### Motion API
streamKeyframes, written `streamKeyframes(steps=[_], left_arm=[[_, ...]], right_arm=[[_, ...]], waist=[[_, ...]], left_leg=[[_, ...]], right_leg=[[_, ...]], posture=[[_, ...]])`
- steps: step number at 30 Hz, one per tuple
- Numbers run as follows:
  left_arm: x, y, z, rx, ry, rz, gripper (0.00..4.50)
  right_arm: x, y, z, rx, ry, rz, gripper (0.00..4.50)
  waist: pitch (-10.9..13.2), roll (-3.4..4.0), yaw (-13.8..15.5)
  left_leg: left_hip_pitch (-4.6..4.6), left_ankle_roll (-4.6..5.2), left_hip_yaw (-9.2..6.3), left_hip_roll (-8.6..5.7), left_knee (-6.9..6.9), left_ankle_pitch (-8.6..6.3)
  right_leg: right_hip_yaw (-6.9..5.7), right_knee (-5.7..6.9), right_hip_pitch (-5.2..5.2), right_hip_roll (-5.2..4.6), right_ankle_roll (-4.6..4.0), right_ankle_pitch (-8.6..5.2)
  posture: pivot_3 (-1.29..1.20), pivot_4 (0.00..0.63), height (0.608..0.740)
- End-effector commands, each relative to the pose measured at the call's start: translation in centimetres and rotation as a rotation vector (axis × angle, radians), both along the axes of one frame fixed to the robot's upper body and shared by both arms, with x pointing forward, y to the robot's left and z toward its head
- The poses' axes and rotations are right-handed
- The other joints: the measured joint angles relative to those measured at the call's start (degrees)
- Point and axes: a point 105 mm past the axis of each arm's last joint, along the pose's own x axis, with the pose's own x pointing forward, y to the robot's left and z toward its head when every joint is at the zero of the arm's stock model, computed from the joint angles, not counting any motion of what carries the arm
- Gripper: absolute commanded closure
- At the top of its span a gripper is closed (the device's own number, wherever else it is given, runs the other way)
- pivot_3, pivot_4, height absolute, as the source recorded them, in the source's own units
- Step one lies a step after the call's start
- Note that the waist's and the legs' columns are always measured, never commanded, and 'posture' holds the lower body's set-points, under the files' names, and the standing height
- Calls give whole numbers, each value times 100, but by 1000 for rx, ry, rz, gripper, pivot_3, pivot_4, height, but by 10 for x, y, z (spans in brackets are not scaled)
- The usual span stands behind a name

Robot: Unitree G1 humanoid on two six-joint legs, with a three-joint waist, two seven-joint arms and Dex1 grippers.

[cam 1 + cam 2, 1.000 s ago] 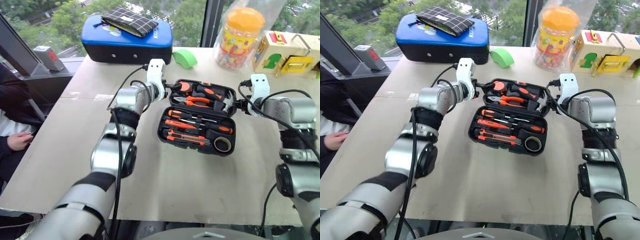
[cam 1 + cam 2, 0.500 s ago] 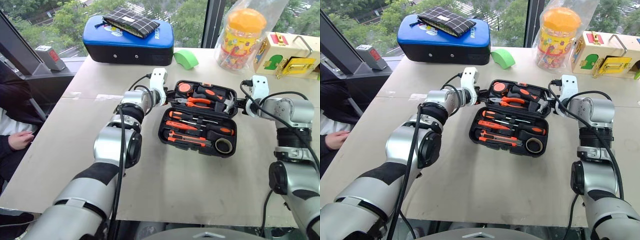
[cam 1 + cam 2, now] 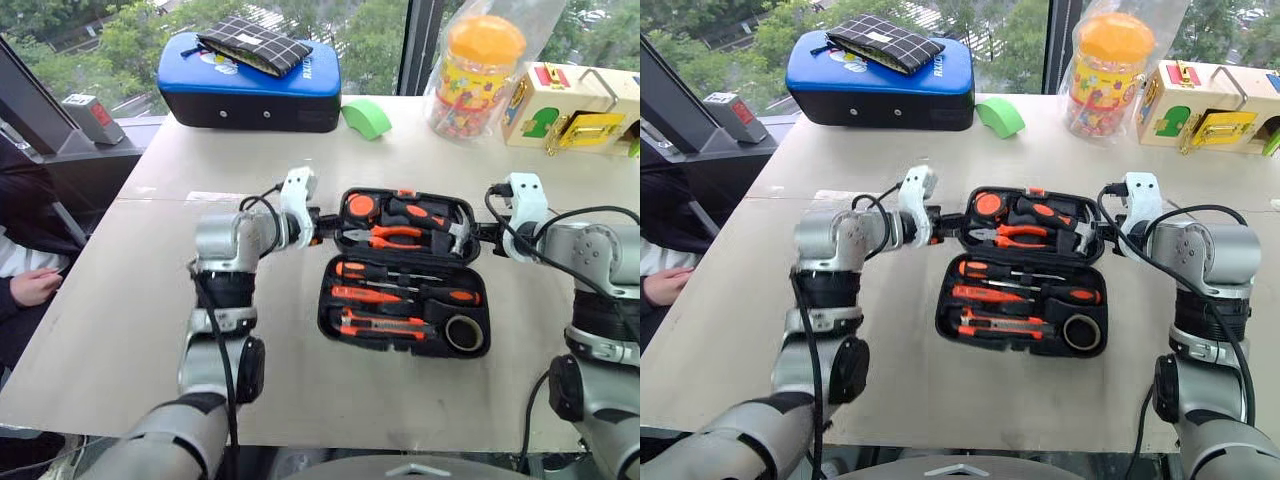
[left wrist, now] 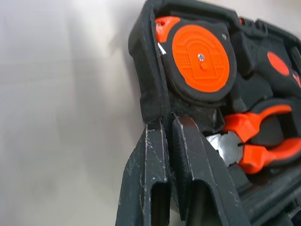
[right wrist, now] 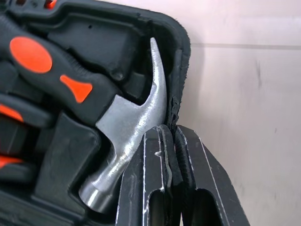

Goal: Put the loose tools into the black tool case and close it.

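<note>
Left eye view showed you the black tool case (image 3: 405, 272) lying open on the beige table (image 3: 120, 300), midway between the two arms, its two halves spread flat. Your left gripper (image 4: 168, 123) was pinched shut on the rim of the case's far half at its left side, beside the round orange tape measure (image 4: 201, 59) and the orange-handled pliers (image 4: 256, 141). Your right gripper (image 5: 170, 133) was closed on the same half's rim at its right side, next to the steel hammer head (image 5: 129, 136). Orange-and-black screwdrivers (image 3: 385, 271) and a utility knife (image 3: 385, 325) sat in the near half's recesses, with a roll of black tape (image 3: 463, 333) at its right end.
</note>
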Motion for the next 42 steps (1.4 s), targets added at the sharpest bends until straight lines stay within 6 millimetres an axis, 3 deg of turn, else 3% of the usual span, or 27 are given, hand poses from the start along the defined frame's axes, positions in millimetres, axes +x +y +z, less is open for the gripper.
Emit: streamKeyframes(steps=[1, 4, 9, 13, 17, 23, 27, 31, 35, 42], left_arm=[[-22, 7, 8, 30, 0, 25, 4465], [-27, 19, 7, 39, 4, 76, 4465], [-3, 36, 17, 87, -164, 137, 4465], [15, 36, 31, 85, -308, 158, 4465], [20, 27, 46, 95, -465, 104, 4465], [1, 22, 52, 214, -755, -70, 4465], [-6, 32, 37, 166, -702, -87, 4465], [-1, 31, 33, 165, -701, -88, 4500], [3, 29, 28, 164, -676, -91, 4500], [6, 24, 25, 172, -687, -100, 4500]], right_arm=[[3, 14, 5, 7, -19, 45, 4500], [8, 24, 9, 22, -49, 62, 4500], [26, 36, 25, -5, -185, 89, 4500], [34, 34, 41, 4, -323, 119, 4500], [37, 30, 60, 26, -446, 141, 4500], [18, 28, 78, 46, -626, 225, 4500], [3, 12, 51, 95, -512, 177, 4500], [-3, 10, 34, 38, -385, 193, 3373], [8, 18, 29, 0, -330, 198, 1456], [35, 34, 32, 80, -247, 208, 1456]], waist=[[0, 0, -18], [0, 0, -30], [1, -1, -67], [3, -3, -44], [3, -4, -15], [3, -5, -35], [1, -9, -20], [1, -9, 1], [2, -9, -9], [1, -9, 35]], left_leg=[[1, -4, 8, 0, 4, 2], [9, -8, 26, 6, 21, 5], [28, -22, 70, 37, 26, 13], [25, -31, 74, 39, 26, 18], [3, -29, 71, 36, 24, 17], [-1, -24, 71, 38, -22, 14], [-5, -23, 60, 42, -31, 13], [-7, -19, 84, 31, -7, 13], [13, -2, 85, 33, 7, 3], [7, -15, 69, 36, 17, 11]], right_leg=[[-1, -1, 0, 5, 0, 0], [12, -8, 0, 22, 0, 0], [45, 0, -3, 54, -1, 0], [52, 5, -13, 54, -8, 4], [53, 4, -33, 44, -8, 5], [52, -2, -46, 23, -8, 6], [56, -1, -52, 18, -9, 6], [55, -20, -49, 8, -9, 5], [52, -18, -25, 18, -9, 5], [43, -4, -26, 42, -9, 5]], posture=[[0, 150, 740], [0, 150, 740], [0, 150, 740], [0, 150, 740], [0, 150, 740], [0, 150, 740], [0, 150, 740], [0, 150, 740], [0, 150, 740], [0, 150, 740]])
